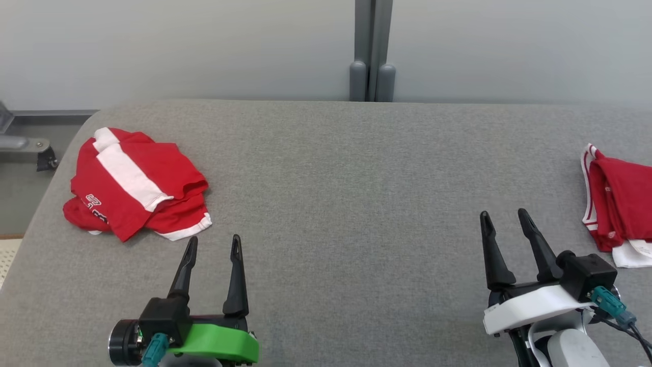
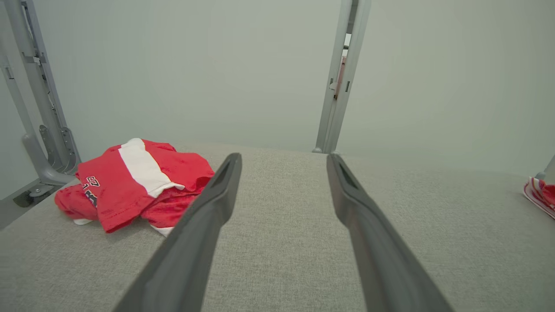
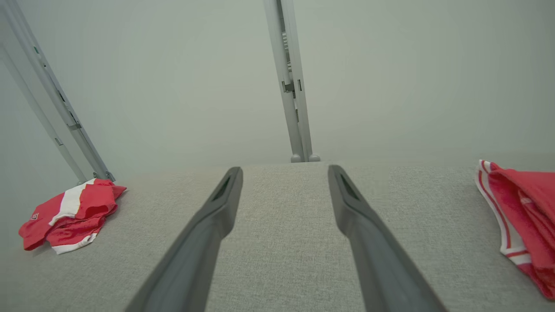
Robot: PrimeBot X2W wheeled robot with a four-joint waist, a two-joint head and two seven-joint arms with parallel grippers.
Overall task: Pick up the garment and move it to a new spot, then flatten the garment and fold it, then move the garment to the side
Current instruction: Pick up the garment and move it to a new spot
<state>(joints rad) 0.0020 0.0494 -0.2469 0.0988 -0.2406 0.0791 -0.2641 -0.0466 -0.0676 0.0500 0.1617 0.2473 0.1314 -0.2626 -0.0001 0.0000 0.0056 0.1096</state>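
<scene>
The left gripper (image 1: 214,239) and right gripper (image 1: 504,214) are hovering wide open, empty. A red garment (image 1: 135,183) is lying bunched at left; every step is seemingly remaining.

Grey fabric table (image 1: 356,178) meets a pale wall (image 1: 178,46).

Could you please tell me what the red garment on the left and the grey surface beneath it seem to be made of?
Red garment: soft matte knit fabric, possibly cotton or polyester; it lies in limp folds with a stitched hem. Grey surface: matte woven cloth, upholstery-like; a fine weave texture shows, and its corner is rounded, so perhaps padded.
</scene>
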